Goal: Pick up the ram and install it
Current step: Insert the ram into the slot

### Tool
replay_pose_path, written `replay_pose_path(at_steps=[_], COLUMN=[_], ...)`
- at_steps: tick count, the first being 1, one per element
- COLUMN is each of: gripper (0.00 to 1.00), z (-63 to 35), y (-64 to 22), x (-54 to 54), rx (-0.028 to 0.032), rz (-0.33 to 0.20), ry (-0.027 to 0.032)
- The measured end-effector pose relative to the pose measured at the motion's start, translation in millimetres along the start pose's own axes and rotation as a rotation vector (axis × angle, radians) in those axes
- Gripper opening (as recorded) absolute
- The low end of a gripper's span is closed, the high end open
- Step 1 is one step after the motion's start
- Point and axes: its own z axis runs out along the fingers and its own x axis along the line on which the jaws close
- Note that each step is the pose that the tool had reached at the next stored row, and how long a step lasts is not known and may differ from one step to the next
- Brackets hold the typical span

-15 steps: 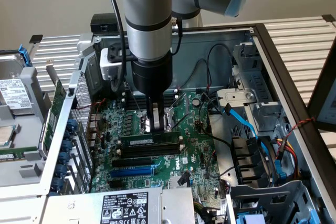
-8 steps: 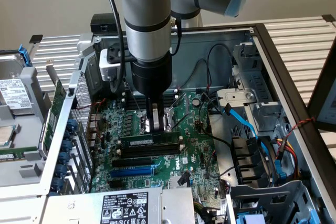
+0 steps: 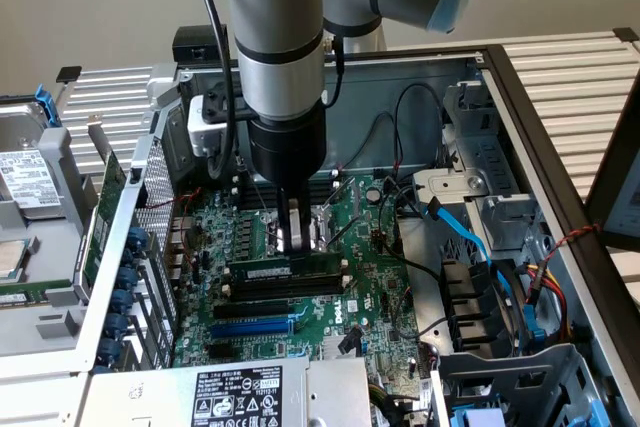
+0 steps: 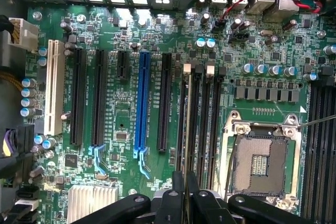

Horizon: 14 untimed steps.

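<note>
At the near edge of the open computer case [image 3: 400,87] lies a silver power supply [image 3: 235,395] with a black label. Just beyond it the green motherboard [image 3: 375,292] begins. Its blue expansion slot [image 3: 255,328] [image 4: 140,103] comes first, with a black slot [image 3: 265,304] just behind.

Farther in, the ram [image 3: 262,273] [image 4: 187,124] stands upright on its long edge, in line with the memory slots. Whether it is pressed fully home cannot be told. The gripper [image 3: 292,239] [image 4: 186,179] comes straight down on its middle. The fingers are drawn almost together and pinch the thin board from both faces.

Behind the gripper is the bare processor socket [image 3: 322,232] [image 4: 261,161]. A blue cable [image 3: 470,237] runs down toward the exterior view's right, and the case's grey far wall closes the scene.
</note>
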Motion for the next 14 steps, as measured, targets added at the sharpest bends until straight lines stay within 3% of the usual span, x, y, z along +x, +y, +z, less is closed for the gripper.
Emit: replay_pose_path(at_steps=[14], gripper=[0.13], z=[3.8], y=[0.5], x=[0.2], rx=[0.0039], rz=[0.004], ry=[-0.0002])
